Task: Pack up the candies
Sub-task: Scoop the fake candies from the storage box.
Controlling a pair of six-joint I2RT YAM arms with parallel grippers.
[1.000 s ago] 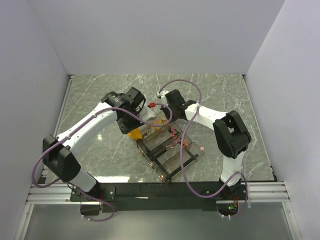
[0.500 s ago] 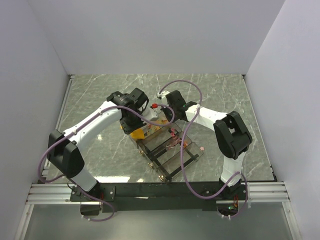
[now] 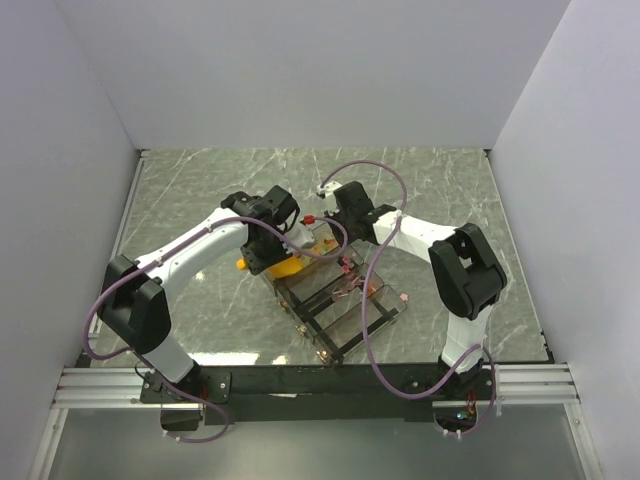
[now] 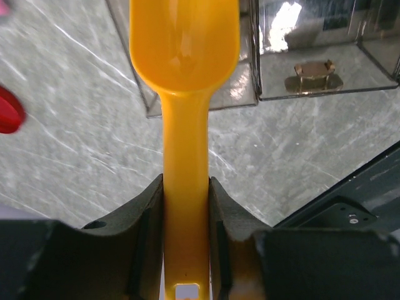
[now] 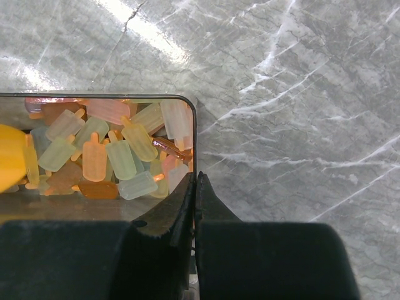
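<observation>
Dozens of candies (image 5: pixel 119 159), pale green, orange, pink and yellow, fill a clear tub (image 5: pixel 192 134) at the far end of the clear organiser (image 3: pixel 318 322). They lie heaped against the tub's rounded corner. Whether the tub is joined to the organiser or only stands against it, I cannot tell. The right pincer (image 5: pixel 195 187) is pressed together on the tub's thin side wall, one finger inside the rim and one outside.

Within the organiser, a few pink sweets show in the middle cells from the overhead view. From the left wrist, one brass-coloured handle shows on the organiser's front.

The left pincer (image 4: pixel 185 194) is clamped on the handle of a yellow scoop (image 4: pixel 184 44), its fingers snug on both sides. The scoop's bowl looks bare and glossy and hangs over the organiser's corner cell next to the brass-coloured handle, hiding what that cell holds. From the right wrist, a yellow edge of the scoop shows at the tub's far side, over the candies.

A small red fitting on a cable hangs above the grey marbled bench (image 5: pixel 300 94), beyond the organiser's far end and apart from it. A black rail (image 4: pixel 350 209) runs on the organiser's near side. Both arms reach over the organiser's far end and screen part of it from above.
</observation>
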